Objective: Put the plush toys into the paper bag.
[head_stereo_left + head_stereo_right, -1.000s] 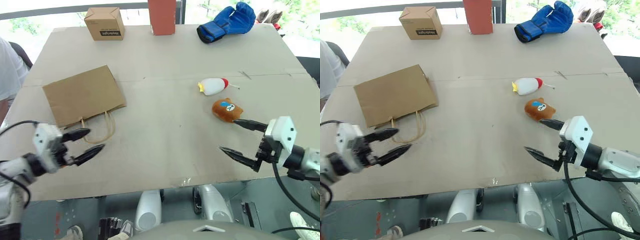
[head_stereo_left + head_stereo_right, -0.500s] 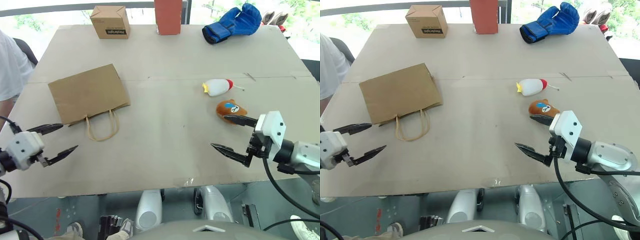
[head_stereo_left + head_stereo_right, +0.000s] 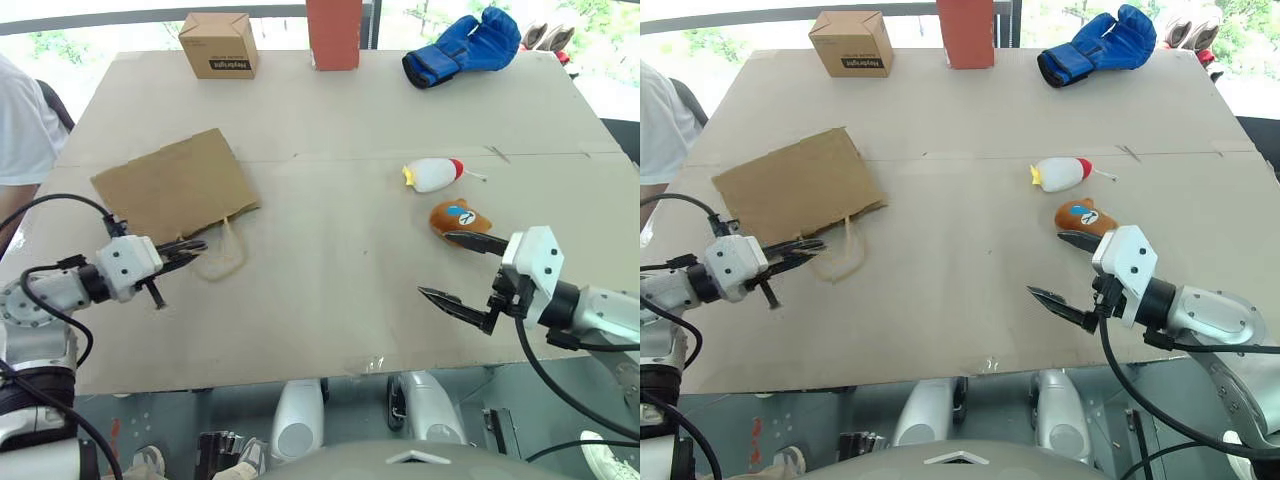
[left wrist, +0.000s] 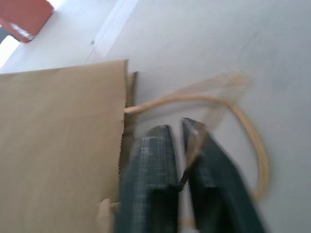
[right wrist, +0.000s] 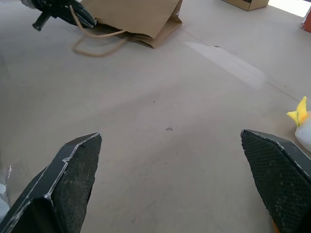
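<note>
So my left fingers (image 3: pixel 185 250) are pinched together on one of the twisted loop handles (image 3: pixel 222 256) of the paper bag (image 3: pixel 172 185). The left wrist view backs that up: the two pads (image 4: pixel 148 194) sit nearly touching with the paper cord running right between them. The bag lies flat on the surface (image 3: pixel 330 190), mouth and handles toward my left fingers, body stretching straight away from them. So I reckon the coming move is a lift on that handle to get the mouth open.

My right fingers (image 3: pixel 462 272) are spread as wide as they go and holding nothing. The brown bear head (image 3: pixel 457 218) sits just past the upper fingertip, maybe touching it, I can't quite tell. The white oval toy (image 3: pixel 432 174), yellow at one end and red at the other, lies a bit farther out beyond the bear. Its long axis runs roughly across my reach, yellow end pointing toward the bag side. Both toys are well apart from the bag and way nearer my right arm than my left, so the right does the fetching while the left keeps the bag.

Only the head views give both toys and the bag together. The right wrist view looks across the bare surface to the bag and my left fingers on the handle, with just the yellow tip of the white toy at the edge.
</note>
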`<control>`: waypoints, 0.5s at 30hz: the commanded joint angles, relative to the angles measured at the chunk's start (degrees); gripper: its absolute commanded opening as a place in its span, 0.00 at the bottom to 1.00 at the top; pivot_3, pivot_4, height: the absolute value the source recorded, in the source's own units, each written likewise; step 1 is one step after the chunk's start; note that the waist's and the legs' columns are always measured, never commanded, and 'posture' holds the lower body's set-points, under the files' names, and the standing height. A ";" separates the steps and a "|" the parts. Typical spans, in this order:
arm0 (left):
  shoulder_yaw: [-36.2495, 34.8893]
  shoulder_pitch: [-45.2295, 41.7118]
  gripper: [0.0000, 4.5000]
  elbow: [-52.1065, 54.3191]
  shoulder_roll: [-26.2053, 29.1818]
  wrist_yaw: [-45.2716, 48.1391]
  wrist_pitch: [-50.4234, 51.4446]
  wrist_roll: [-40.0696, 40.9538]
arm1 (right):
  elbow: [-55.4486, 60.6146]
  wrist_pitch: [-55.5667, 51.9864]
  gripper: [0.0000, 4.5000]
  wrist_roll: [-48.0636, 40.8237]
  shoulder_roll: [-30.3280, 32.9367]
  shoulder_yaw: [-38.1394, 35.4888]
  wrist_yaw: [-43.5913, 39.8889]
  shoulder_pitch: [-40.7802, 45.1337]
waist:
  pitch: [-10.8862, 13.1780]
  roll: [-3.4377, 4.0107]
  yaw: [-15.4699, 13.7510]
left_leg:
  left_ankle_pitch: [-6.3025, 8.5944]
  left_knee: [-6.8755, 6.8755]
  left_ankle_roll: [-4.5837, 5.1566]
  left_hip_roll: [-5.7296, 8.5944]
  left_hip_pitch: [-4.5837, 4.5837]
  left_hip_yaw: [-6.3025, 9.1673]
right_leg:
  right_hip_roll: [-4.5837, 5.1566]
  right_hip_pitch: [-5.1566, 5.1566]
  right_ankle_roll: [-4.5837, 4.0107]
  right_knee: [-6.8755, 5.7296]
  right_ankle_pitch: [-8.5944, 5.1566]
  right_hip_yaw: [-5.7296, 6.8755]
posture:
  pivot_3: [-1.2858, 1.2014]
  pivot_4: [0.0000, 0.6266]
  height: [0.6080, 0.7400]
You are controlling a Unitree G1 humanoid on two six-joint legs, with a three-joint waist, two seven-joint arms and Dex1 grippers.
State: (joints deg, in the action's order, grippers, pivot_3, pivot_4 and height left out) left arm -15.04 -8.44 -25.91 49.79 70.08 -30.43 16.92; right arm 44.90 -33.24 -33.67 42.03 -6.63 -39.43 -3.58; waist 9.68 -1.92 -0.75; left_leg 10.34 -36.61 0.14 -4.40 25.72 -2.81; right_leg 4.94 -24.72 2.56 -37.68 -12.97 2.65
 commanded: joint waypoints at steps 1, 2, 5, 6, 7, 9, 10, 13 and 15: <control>0.61 1.16 0.01 14.48 -0.91 -3.23 20.06 10.85 | 1.39 2.30 1.00 0.47 -1.08 0.62 0.30 0.66 | 0.00 -0.01 -0.04 | 0.00 -0.02 0.00 0.00 0.00 0.01 | 0.00 0.00 0.01 0.00 -0.01 0.00 | 0.52 0.24 0.80; 0.91 1.27 0.01 19.06 -1.33 -4.96 27.06 14.49 | 1.30 2.35 1.00 0.40 -1.63 1.12 0.49 1.37 | 0.01 -0.01 -0.12 | 0.00 -0.05 0.00 0.00 0.02 0.04 | 0.00 0.01 0.07 -0.04 -0.04 0.01 | 0.52 0.24 0.80; 2.29 0.32 0.01 30.74 -2.65 -10.93 43.17 22.99 | 0.33 1.66 1.00 1.12 -3.69 4.02 1.95 5.06 | 0.01 0.01 -0.05 | 0.00 -0.22 0.00 -0.01 0.02 0.11 | -0.03 0.08 0.16 -0.10 -0.09 0.01 | 0.52 0.24 0.80; 3.06 -0.87 0.01 34.46 -3.54 -13.66 47.93 26.08 | -0.55 1.72 1.00 2.36 -4.70 6.08 2.56 7.06 | 0.01 0.00 -0.01 | 0.00 -0.26 0.00 -0.01 0.00 0.10 | -0.03 0.09 0.17 -0.12 -0.09 0.00 | 0.52 0.24 0.80; 3.65 -2.13 0.01 37.49 -4.56 -16.37 52.06 28.82 | -1.57 1.92 1.00 3.57 -5.72 8.09 3.05 8.96 | 0.01 0.00 0.02 | 0.00 -0.29 0.00 -0.01 -0.02 0.10 | -0.03 0.12 0.17 -0.13 -0.09 0.00 | 0.52 0.24 0.80; 5.39 -5.33 0.01 42.34 -7.61 -21.30 58.36 33.34 | -6.27 0.91 1.00 5.14 -10.08 12.61 4.85 14.10 | 0.01 0.01 0.00 | 0.00 -0.41 0.00 -0.01 -0.02 0.15 | -0.07 0.15 0.18 -0.19 -0.09 0.00 | 0.52 0.24 0.80; 5.78 -6.50 0.00 43.77 -8.82 -23.06 60.55 34.88 | -8.38 0.19 0.88 5.63 -12.08 14.16 5.73 16.04 | 0.01 0.00 0.02 | 0.00 -0.43 0.00 -0.01 -0.03 0.16 | -0.09 0.17 0.18 -0.21 -0.09 -0.01 | 0.52 0.24 0.80; 5.96 -8.86 0.00 45.45 -11.67 -26.70 64.57 37.04 | -14.31 1.60 0.59 9.41 -15.95 19.01 6.24 19.53 | 0.02 0.01 0.02 | -0.01 -0.50 0.01 -0.01 -0.01 0.22 | -0.22 0.20 0.16 -0.27 -0.07 -0.07 | 0.52 0.24 0.80; 7.03 -9.56 0.00 46.54 -13.04 -27.12 65.63 37.10 | -23.39 4.85 0.34 13.37 -20.22 23.49 6.20 23.21 | 0.01 0.00 0.14 | 0.00 -0.48 0.01 -0.01 0.00 0.25 | -0.27 0.20 0.04 -0.27 0.07 -0.09 | 0.52 0.24 0.80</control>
State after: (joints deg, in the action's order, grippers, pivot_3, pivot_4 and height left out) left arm -8.35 -17.04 18.02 37.55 43.62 34.31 52.65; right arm 26.13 -31.30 -23.16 23.85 14.18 -33.39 17.47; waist 9.69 -1.92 -0.61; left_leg 10.34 -37.09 0.16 -4.41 25.70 -2.55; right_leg 4.62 -24.52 2.72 -37.95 -12.81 2.56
